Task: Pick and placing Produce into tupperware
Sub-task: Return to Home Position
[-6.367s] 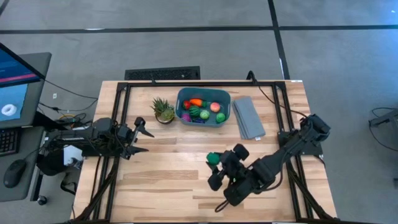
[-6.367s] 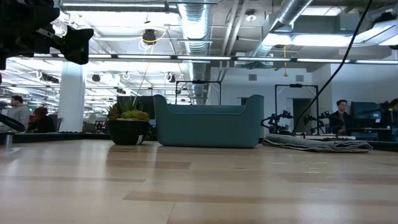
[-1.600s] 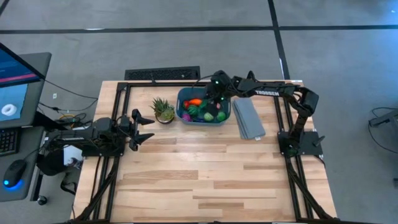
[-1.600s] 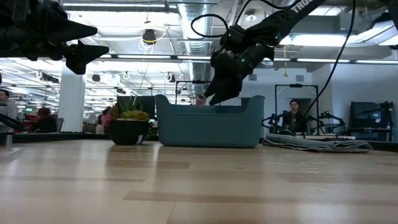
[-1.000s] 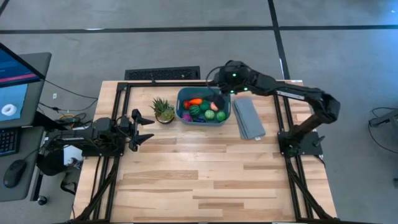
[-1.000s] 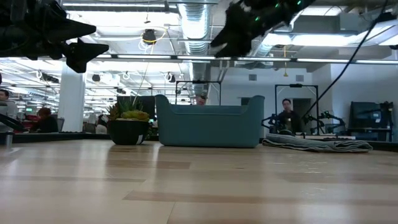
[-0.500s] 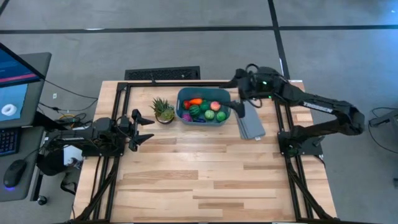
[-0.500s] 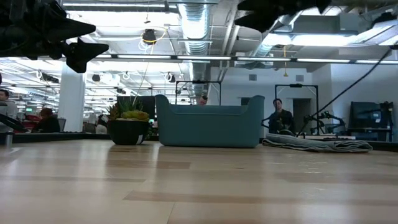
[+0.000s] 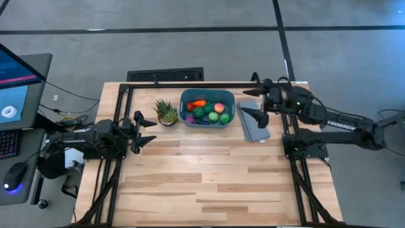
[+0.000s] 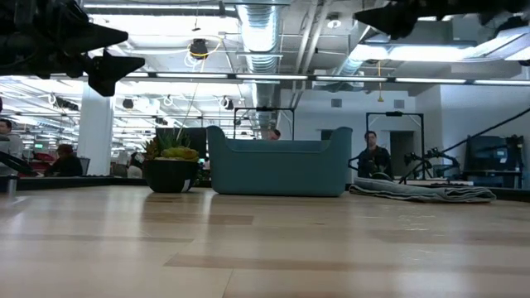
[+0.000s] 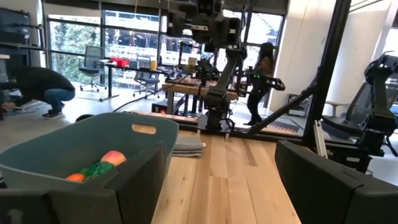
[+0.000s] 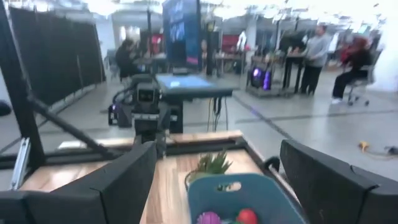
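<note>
Several people [image 10: 373,159], perhaps four, beyond table [image 10: 265,244] and tupperware [image 10: 278,164]

A spiky potted plant [image 9: 166,112] stands near the wooden counter's [image 9: 209,177] back edge. A flat grey slab [image 9: 252,130] lies to its right, well apart. A monitor [image 9: 16,82] sits beyond the counter's left side.

From table height the tub [image 10: 278,165] wall hides all the toy fruit [image 9: 207,112]. Ahead of my left gripper [image 9: 150,130] that wall covers most pieces. The low view's top edge cuts off my right gripper [image 9: 245,102], and the tub ahead of it is cropped in the right wrist view
</note>
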Available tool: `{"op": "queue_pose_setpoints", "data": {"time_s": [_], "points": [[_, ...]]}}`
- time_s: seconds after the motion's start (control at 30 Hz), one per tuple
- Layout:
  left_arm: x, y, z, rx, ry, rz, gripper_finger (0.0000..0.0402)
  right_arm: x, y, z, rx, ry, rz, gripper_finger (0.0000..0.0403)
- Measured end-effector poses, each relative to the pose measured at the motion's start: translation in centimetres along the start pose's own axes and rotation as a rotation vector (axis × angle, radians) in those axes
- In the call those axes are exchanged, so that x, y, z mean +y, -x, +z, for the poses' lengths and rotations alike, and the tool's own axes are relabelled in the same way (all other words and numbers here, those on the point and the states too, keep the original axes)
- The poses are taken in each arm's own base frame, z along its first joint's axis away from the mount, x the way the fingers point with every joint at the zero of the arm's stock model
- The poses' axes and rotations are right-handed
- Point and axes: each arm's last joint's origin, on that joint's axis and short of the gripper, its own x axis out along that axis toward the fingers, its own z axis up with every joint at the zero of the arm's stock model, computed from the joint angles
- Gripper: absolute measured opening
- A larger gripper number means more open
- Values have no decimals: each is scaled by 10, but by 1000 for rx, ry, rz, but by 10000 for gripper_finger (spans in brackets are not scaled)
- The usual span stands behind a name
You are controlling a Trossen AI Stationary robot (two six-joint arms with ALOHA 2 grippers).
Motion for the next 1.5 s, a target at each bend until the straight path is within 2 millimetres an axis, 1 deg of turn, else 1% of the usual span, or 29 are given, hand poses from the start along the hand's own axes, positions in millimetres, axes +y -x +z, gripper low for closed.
{"op": "queue_pose_setpoints", "data": {"time_s": [0.2, 0.3, 0.4, 0.6, 0.73, 0.93, 1.1, 1.27, 1.5], "points": [[0, 0, 0, -3, 10, -1, 288, 5, 17, -18, -119, -49, -31, 366], [0, 0, 1, -13, 17, -2, 288, 10, 20, -25, -171, -69, -19, 366], [0, 0, 2, -18, 27, -3, 288, 19, 20, -31, -207, -93, -51, 365], [0, 0, 2, -18, 34, -6, 288, 42, 20, -44, -199, -92, -104, 365], [0, 0, 2, -18, 33, -6, 288, 50, 22, -54, -169, -94, -100, 366], [-1, 0, 2, -15, 44, -37, 288, 48, 33, -65, -186, -102, -95, 365], [-2, 0, 4, -30, 63, -70, 288, 42, 50, -78, -228, -107, -93, 365], [-2, 0, 4, -28, 92, -71, 288, 36, 70, -77, -301, -88, -134, 366], [-2, 0, 4, -32, 78, -52, 288, 33, 92, -78, -324, -55, -159, 366]]}}
